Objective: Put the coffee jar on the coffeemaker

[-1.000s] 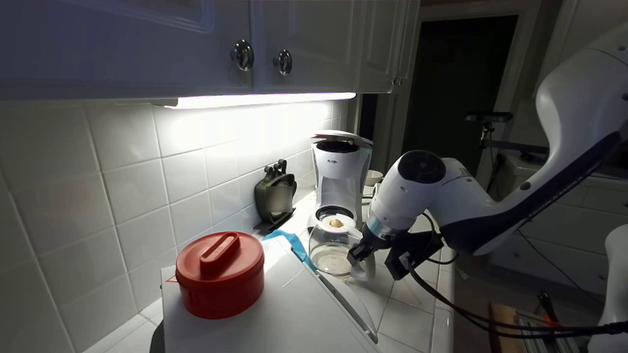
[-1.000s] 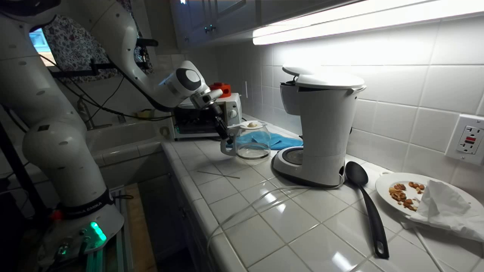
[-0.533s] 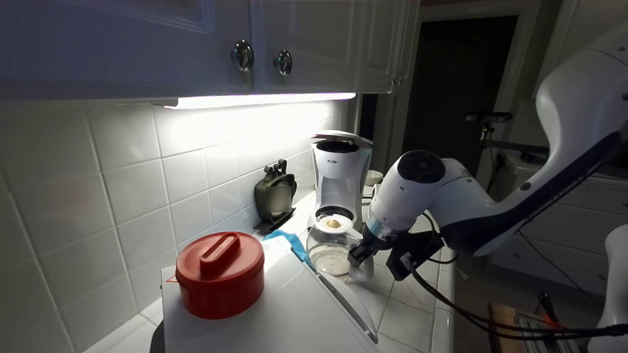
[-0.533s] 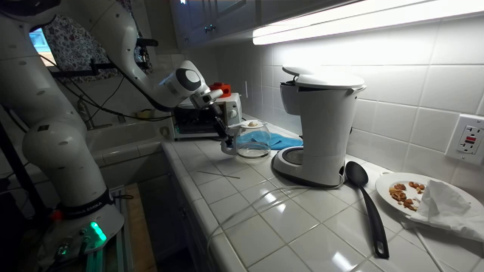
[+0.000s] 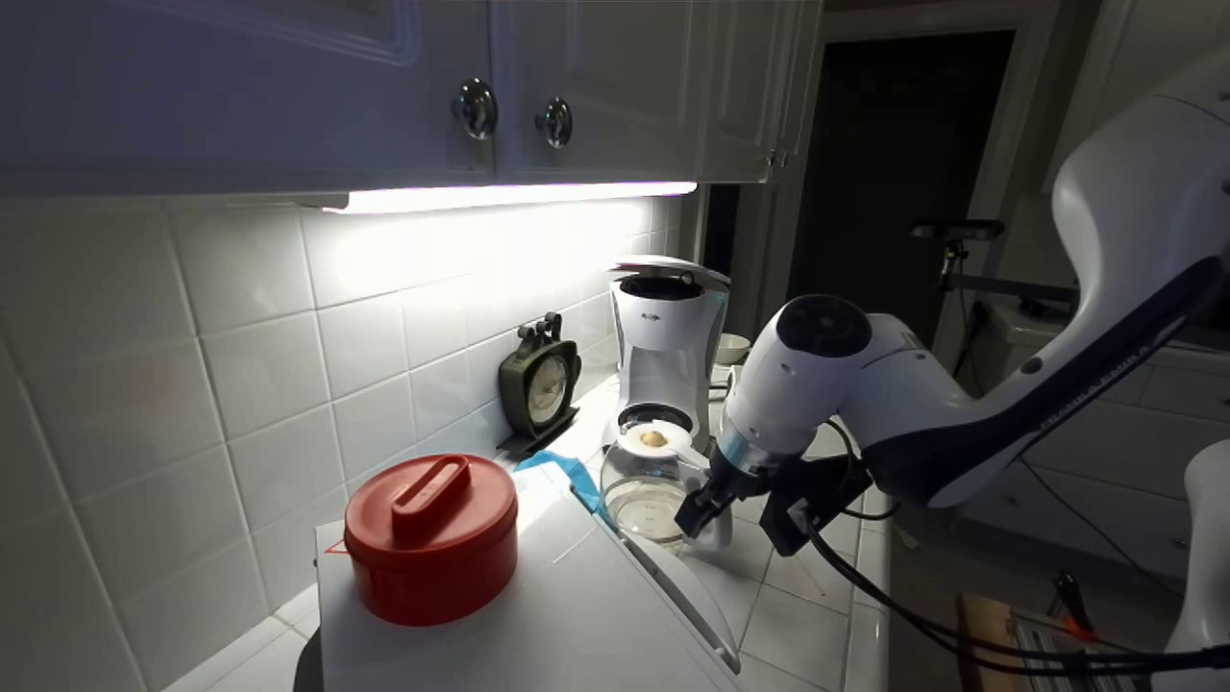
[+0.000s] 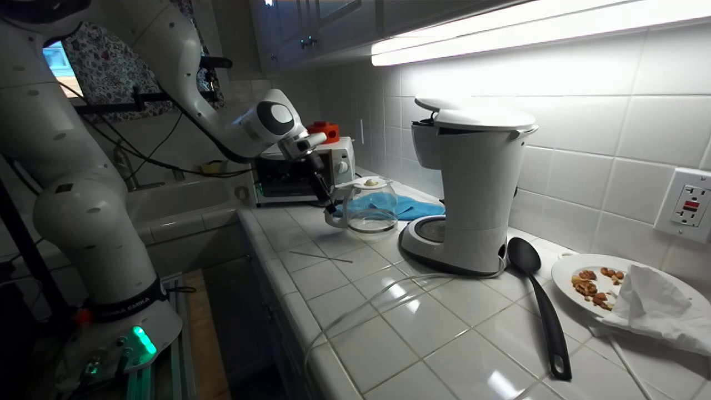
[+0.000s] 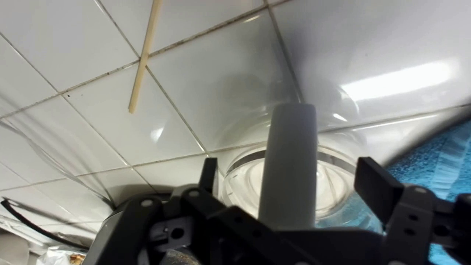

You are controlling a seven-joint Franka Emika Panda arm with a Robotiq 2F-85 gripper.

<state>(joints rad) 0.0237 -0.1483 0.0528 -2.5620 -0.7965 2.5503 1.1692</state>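
The coffee jar (image 6: pixel 364 206), a clear glass carafe with a white lid and handle, stands upright on the tiled counter in both exterior views. My gripper (image 7: pixel 289 175) is open around its grey-white handle (image 7: pixel 290 147). In the wrist view, gaps show between the handle and the dark fingers (image 7: pixel 379 187) on either side. An exterior view has the gripper (image 5: pixel 690 519) coming down to the handle from the side away from the wall. The white coffeemaker (image 6: pixel 477 194) stands beside the jar, upper lid raised. Its base with a dark round plate (image 6: pixel 430 229) is bare.
A blue cloth (image 6: pixel 414 208) lies behind the jar towards the wall. A white toaster oven (image 5: pixel 538 615) carries a red lidded pot (image 5: pixel 430 553). A thin stick (image 7: pixel 143 59), a power cord (image 6: pixel 366 300), a black ladle (image 6: pixel 541 311) and a plate (image 6: pixel 566 278) with nuts lie on the counter.
My gripper's fingers have spread apart on either side of the handle. The jar shifted slightly over the first half second and has stayed put since. The arm has barely moved.
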